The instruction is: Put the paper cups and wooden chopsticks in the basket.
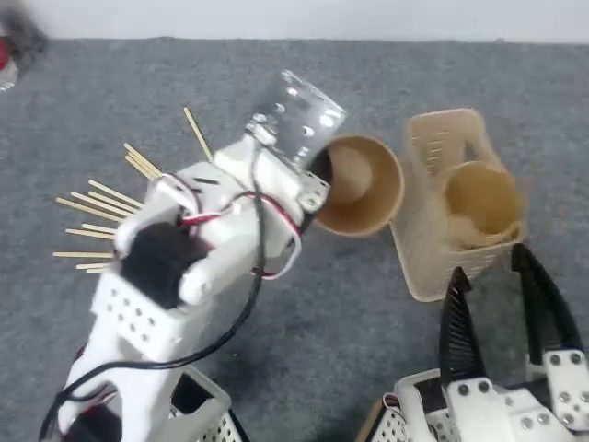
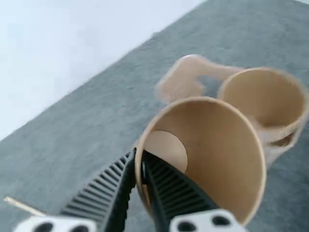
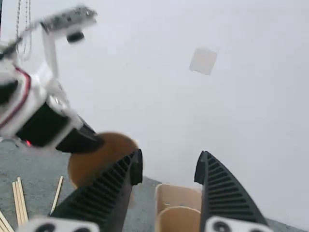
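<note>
Cup [image 1: 363,184], wall clamped in jaws of the left gripper [image 2: 138,159], hangs just beside the basket [image 1: 419,249]; right gripper [image 3: 170,154] has jaws apart.

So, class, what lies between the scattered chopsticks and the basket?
In the high view, the left arm, jaws shut on a paper cup, sits between the chopsticks and the basket.

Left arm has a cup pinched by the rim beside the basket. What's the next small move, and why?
Probably carry the paper cup further over the basket before releasing: the left gripper is shut on its rim, it hangs beside the basket's wall, not above the opening, where another cup sits.
</note>
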